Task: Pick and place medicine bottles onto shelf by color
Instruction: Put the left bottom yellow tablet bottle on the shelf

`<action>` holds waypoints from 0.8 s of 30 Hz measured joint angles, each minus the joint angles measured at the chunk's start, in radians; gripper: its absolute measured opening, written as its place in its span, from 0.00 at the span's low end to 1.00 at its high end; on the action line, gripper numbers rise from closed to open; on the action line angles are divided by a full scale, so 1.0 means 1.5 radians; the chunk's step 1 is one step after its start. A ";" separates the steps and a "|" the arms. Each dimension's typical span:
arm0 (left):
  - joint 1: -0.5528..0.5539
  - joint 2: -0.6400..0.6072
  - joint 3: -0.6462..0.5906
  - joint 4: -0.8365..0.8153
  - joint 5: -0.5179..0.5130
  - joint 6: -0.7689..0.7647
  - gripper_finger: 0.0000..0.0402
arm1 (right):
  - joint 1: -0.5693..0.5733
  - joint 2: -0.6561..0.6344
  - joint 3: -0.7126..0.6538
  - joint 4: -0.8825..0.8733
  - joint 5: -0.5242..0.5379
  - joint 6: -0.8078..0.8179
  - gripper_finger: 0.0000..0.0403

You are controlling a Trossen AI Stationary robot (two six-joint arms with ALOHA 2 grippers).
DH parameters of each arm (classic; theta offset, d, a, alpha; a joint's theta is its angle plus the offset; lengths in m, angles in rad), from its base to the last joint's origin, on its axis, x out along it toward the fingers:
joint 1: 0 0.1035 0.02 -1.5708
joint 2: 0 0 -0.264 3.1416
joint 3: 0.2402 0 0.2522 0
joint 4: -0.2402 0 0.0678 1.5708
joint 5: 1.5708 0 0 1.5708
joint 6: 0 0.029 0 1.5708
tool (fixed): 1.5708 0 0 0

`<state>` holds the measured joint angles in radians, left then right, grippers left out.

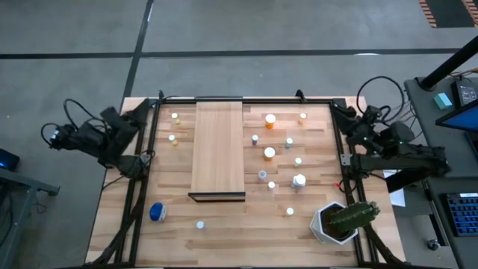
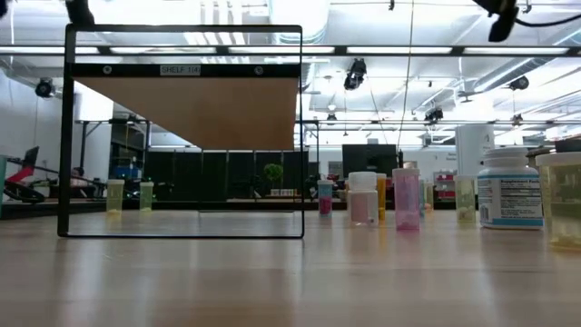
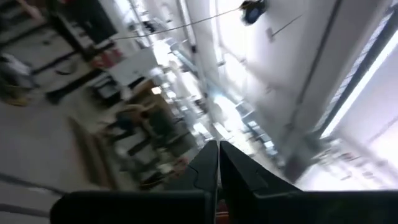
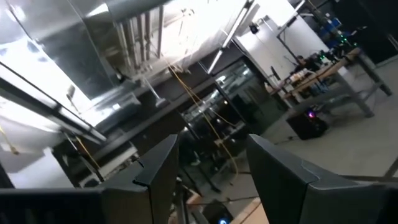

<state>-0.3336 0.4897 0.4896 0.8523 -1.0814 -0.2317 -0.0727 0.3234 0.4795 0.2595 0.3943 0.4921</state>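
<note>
The shelf point(image 1: 218, 149), a pale wooden board with a dark near edge, lies in the middle of the table; in the low view it shows inside a black frame point(image 2: 182, 136). Several white-capped medicine bottles stand to its right, among them an orange one point(image 1: 269, 119) and a pink one point(image 2: 406, 200). Two bottles point(image 1: 173, 127) stand to its left. A fat blue bottle point(image 1: 157, 212) stands near the front left. My left gripper point(image 3: 217, 165) is shut and empty at the table's left edge. My right gripper point(image 4: 211, 168) is open and empty at the right edge.
A white hexagonal pot with a green cactus point(image 1: 340, 220) stands at the front right corner. Black frame rails point(image 1: 146, 149) run along the table's left and right sides. A single small bottle point(image 1: 200, 224) stands near the front edge. Both wrist views look into the room.
</note>
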 joint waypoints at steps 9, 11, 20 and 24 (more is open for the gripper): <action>0.000 0.078 0.230 -0.450 -0.064 -0.175 0.00 | 0.000 0.052 0.047 0.000 0.000 -0.025 0.45; 0.000 0.096 0.279 -0.553 -0.053 -0.231 0.00 | 0.000 0.051 0.048 -0.001 0.000 -0.026 0.45; 0.024 0.217 0.492 -0.998 0.047 -0.514 0.00 | 0.000 0.052 0.047 -0.033 0.000 -0.021 0.45; 0.103 0.287 0.578 -1.224 0.216 -0.666 0.00 | 0.000 0.052 0.047 -0.031 0.000 -0.021 0.45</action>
<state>-0.1785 0.9200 1.3566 -0.9830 -0.7574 -1.2309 -0.0727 0.4011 0.5503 0.2131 0.3939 0.4614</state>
